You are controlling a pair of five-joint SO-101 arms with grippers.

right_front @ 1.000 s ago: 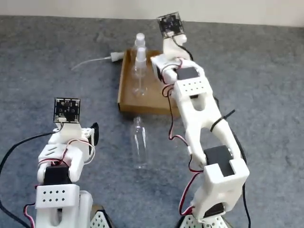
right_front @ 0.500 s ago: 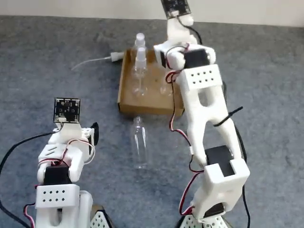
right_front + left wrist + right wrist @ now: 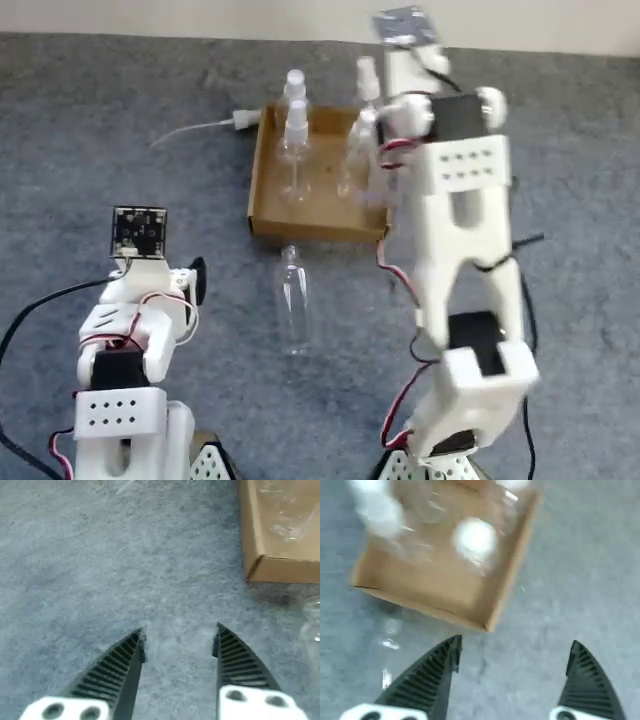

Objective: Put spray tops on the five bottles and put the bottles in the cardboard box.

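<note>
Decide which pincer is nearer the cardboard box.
Right. The right pincer hangs beside the cardboard box's corner; the left pincer sits farther away over the carpet, off to the box's side.

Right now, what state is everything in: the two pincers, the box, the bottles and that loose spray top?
Left pincer: open, empty.
Right pincer: open, empty.
Box: open-topped, holding bottles.
Boxed bottles: upright, spray tops on.
Lying bottle: on its side in front of the box, no top.
Loose spray top: lying beside the box, not on a bottle.
</note>
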